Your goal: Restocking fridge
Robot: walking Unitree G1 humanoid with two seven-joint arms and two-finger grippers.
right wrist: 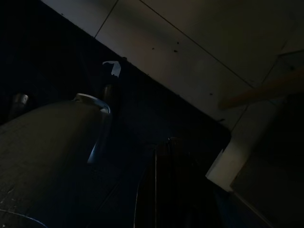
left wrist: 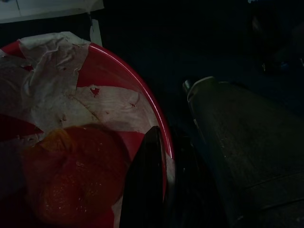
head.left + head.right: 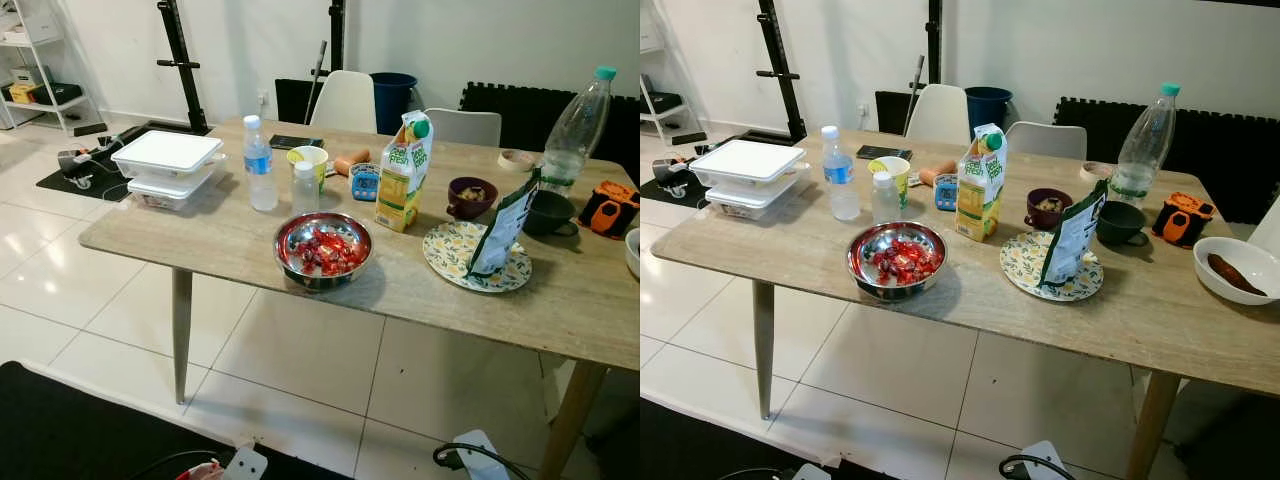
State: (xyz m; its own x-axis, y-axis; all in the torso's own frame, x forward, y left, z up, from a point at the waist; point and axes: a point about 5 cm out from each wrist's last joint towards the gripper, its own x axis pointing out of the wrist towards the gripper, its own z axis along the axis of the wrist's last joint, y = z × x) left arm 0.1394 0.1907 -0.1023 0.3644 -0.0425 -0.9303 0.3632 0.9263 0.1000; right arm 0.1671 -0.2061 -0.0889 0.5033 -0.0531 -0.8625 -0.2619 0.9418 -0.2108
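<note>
Fronting table [image 3: 200,240] edge, open floor [image 3: 300,360]

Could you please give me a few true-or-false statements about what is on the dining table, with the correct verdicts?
1. The steel bowl near the table's front edge holds red pieces. True.
2. The juice carton lies flat on its side. False: it stands upright, its green cap on top.
3. Two white lidded containers are stacked at the table's left end. True.
4. The green pouch stands on bare tabletop. False: it stands on the patterned plate.
5. The large clear bottle with the teal cap stands at the table's left end. False: it stands toward the right, at the far side.
</note>
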